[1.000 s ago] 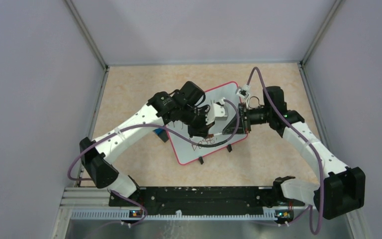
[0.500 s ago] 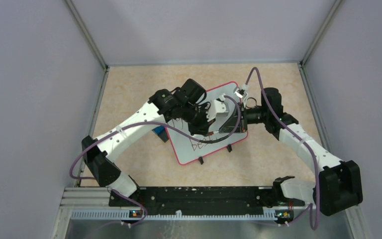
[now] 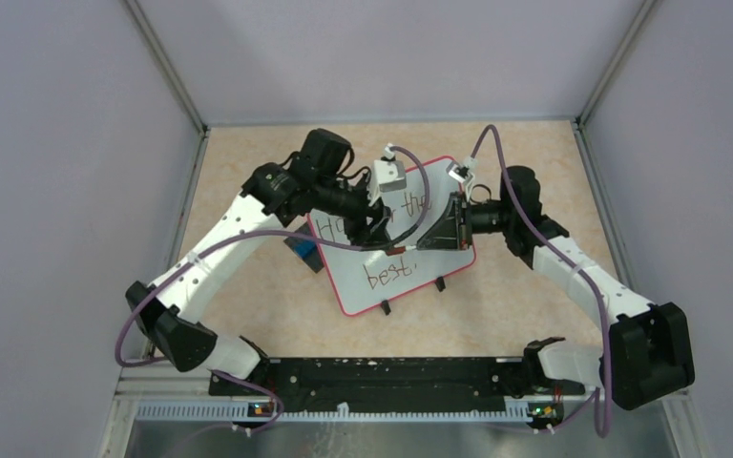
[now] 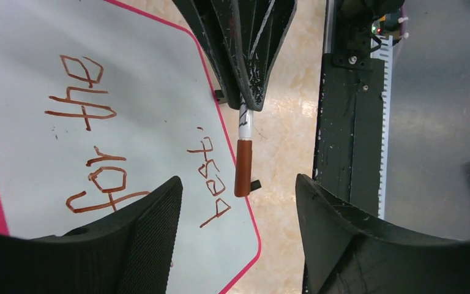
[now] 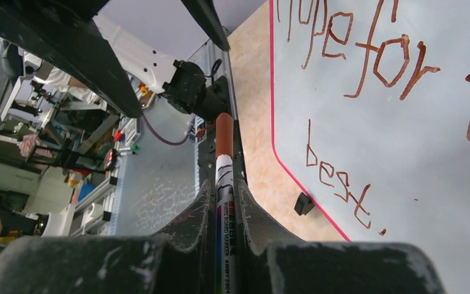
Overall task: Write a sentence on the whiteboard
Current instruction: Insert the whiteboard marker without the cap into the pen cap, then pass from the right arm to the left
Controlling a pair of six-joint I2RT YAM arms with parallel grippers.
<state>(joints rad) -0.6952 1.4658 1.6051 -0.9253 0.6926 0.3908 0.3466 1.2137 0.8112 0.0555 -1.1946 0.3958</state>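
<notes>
– Right gripper (image 5: 223, 191), status?
– Clenched on a marker (image 5: 224, 153), brown cap on.
– Left gripper (image 4: 238, 179)?
– Jaws spread either side of the cap, not touching it.
– Whiteboard (image 3: 431, 271)?
– Directly beneath both grippers, the sentence (image 5: 373, 61) facing up.

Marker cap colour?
Reddish-brown cap on the marker; left wrist view shows it best.

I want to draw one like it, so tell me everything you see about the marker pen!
The marker is a slim whiteboard pen: white barrel with small printed lettering, red-brown cap on its end. The right gripper is shut on the barrel. The capped end sticks out free toward the open left gripper, which isn't touching it.
</notes>
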